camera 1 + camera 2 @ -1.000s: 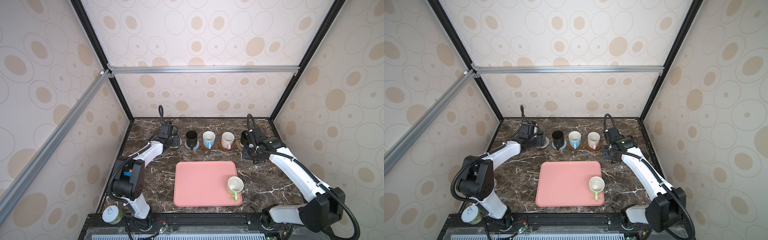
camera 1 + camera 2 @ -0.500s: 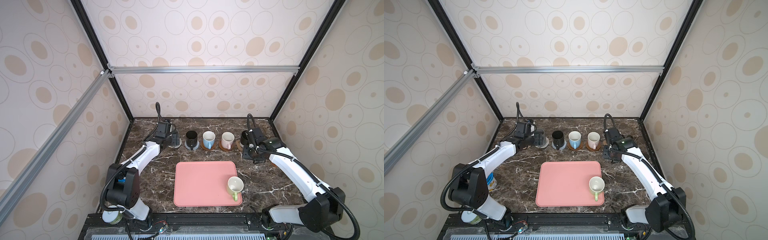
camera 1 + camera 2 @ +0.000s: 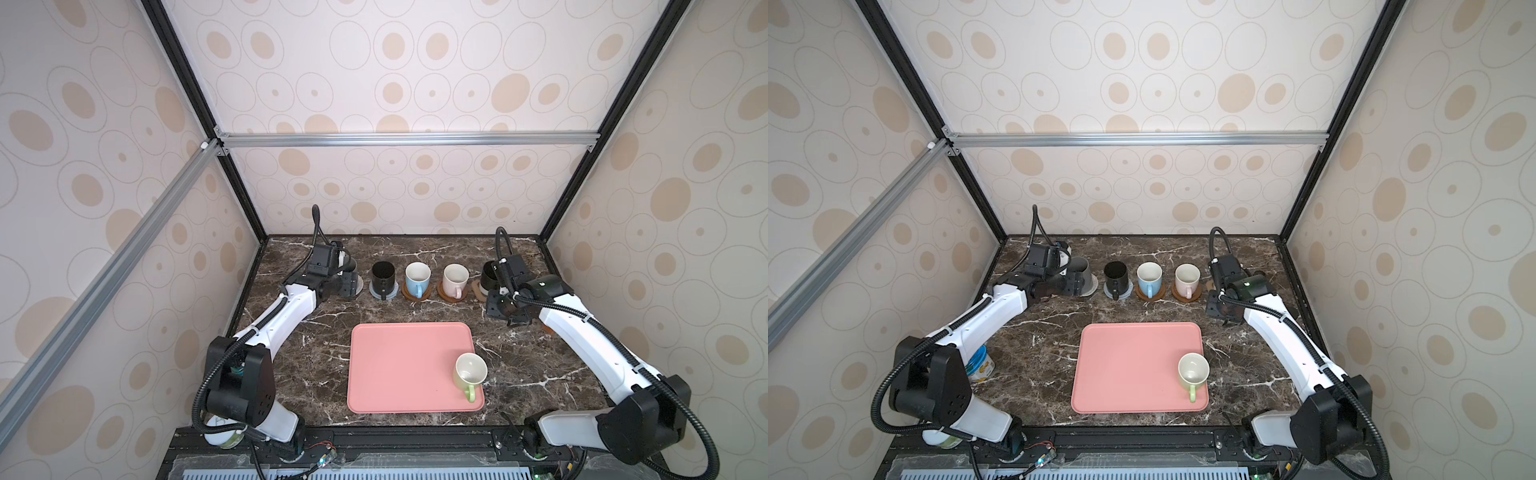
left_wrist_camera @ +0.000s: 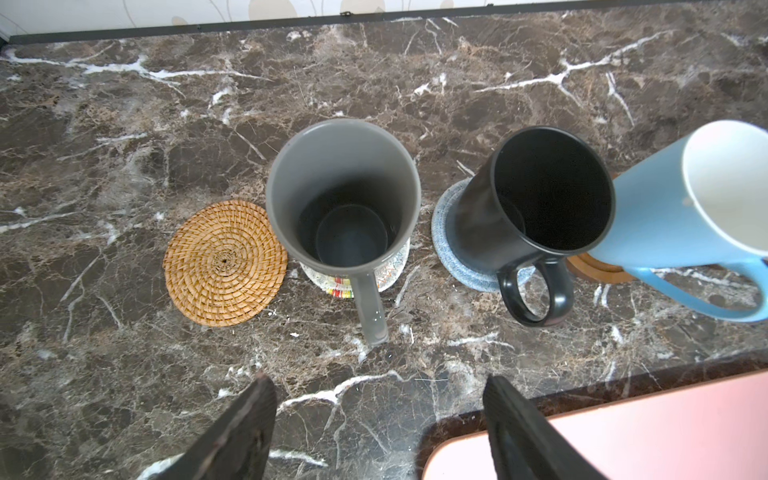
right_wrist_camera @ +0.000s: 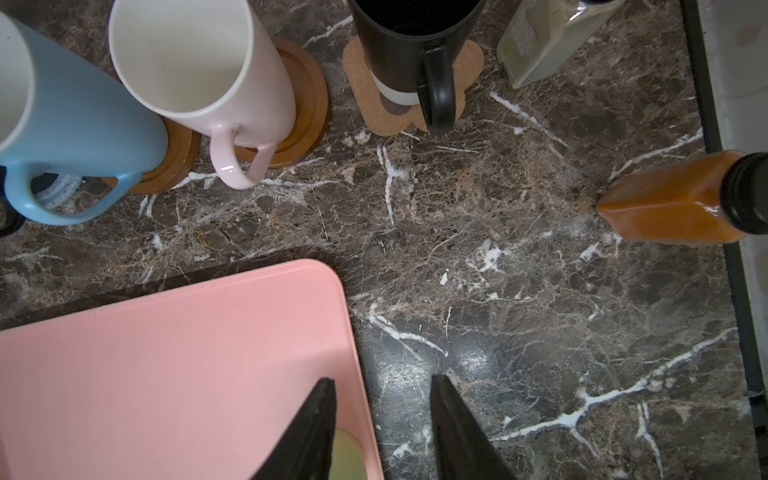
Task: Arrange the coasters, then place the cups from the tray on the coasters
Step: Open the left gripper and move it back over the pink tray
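Note:
The grey cup (image 4: 340,195) stands on the cream woven coaster (image 4: 390,278), its handle toward my left gripper (image 4: 378,386), which is open, empty and a short way back from it. The tan rattan coaster (image 4: 224,262) beside it is bare. A black cup (image 4: 540,195) sits on the grey-blue coaster (image 4: 449,245). The light blue cup (image 3: 417,277) and pink cup (image 5: 199,70) stand on wooden discs (image 5: 307,104). Another black cup (image 5: 407,41) is on the paw-shaped coaster (image 5: 370,95). The pale green cup (image 3: 469,372) stands on the pink tray (image 3: 399,365). My right gripper (image 5: 382,384) hangs open over the tray's far right corner.
An amber bottle (image 5: 673,212) and a clear bottle (image 5: 544,37) stand at the right near the wall. A white-lidded can (image 3: 980,365) sits by the left arm's base. Bare marble lies between the cup row and the tray.
The left arm has shifted and its gripper stands a little further back from the grey cup. The right arm and all cups are as before.

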You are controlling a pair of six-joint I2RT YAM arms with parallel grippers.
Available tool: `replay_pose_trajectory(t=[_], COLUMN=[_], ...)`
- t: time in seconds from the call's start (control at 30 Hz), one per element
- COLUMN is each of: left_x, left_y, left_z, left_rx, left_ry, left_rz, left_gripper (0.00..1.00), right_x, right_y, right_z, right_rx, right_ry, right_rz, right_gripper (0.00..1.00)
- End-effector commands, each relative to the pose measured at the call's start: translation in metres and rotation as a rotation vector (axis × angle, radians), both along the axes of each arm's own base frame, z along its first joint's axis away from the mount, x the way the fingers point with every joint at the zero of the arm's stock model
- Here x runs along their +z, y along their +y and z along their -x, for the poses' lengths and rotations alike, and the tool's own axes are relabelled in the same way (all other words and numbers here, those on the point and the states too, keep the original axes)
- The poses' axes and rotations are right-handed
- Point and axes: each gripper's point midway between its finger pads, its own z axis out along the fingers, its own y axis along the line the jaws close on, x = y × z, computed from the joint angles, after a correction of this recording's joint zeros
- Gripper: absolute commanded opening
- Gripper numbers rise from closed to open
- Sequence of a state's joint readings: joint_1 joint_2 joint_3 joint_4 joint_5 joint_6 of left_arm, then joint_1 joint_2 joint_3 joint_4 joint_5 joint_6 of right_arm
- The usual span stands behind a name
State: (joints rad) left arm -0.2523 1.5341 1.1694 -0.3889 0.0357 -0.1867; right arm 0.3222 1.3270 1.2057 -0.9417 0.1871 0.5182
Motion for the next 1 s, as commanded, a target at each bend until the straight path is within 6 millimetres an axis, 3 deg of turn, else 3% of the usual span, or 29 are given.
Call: replay_pose_trajectory(t=[0.0,0.23,0.43,0.73,0.97], left_x=[0.008,0.008,0.015,0.027,0.048], left_y=[0.002,-0.006,-0.025,-0.099,-0.161], left_z=[-0.005,-0.008,0.009,0.081,0.133], left_rx=[-0.018,-0.055,-0.133,-0.343,-0.466], left_ry=[-0.003,0.008,0.021,0.075,0.143], left_rz=[-0.023,-0.011,-0.012,-0.043,0.051], left_gripper=[0.79,0.74,0.73,0.74,0.74], right_x=[0.002,0.005,0.007,0.004,0.002], right_y=[-0.005,-0.011,-0.015,-0.023,-0.025], right_z=[0.002,0.007,0.006,-0.003,-0.012], right_rx=[-0.012,-0.027,-0.034,-0.049,-0.04], right_ry=[-0.007,-0.018,-0.027,-0.025,-0.026], right_rz=[0.007,0.014,0.013,-0.025,-0.069], right_gripper=[0.41,0.41,0.41,0.41,0.42])
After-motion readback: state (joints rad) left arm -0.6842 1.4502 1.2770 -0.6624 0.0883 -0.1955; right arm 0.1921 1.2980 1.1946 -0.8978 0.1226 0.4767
